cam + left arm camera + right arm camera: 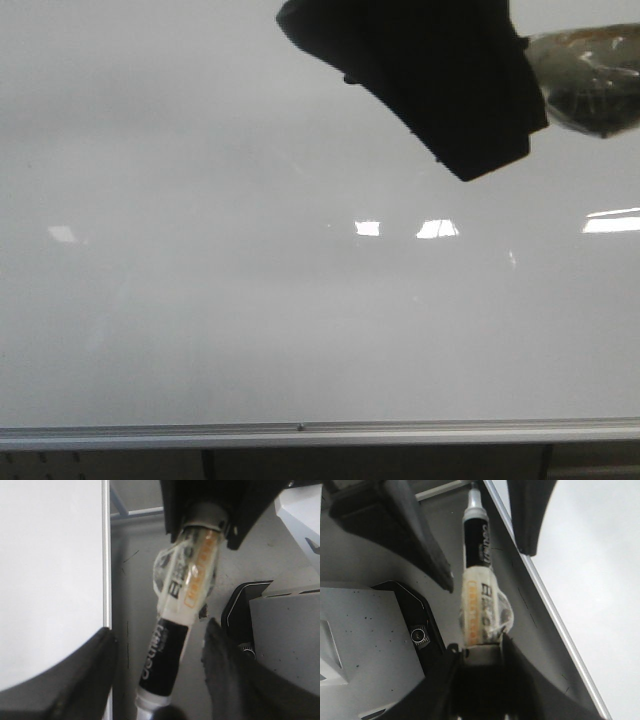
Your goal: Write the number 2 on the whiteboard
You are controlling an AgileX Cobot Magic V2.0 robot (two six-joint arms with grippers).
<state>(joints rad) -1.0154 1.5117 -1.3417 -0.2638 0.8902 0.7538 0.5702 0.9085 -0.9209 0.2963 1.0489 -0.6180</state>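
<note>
No number 2 is yet to be seen on the blank whiteboard (250, 300); the marker (477, 580) is pinched at its taped end by the right gripper (481, 655), the left gripper (157, 677) is spread around its dark end, where the narrow tip shows bare, so uncapping is judged done and no closing there is called for next

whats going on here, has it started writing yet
Not yet. The right gripper is shut on a tape-wrapped marker, held up in front of the whiteboard. The left gripper is open, with its fingers on either side of the marker's black end, not gripping it. The part of the board seen in the front view shows only light reflections, with no number 2 on it.
</note>
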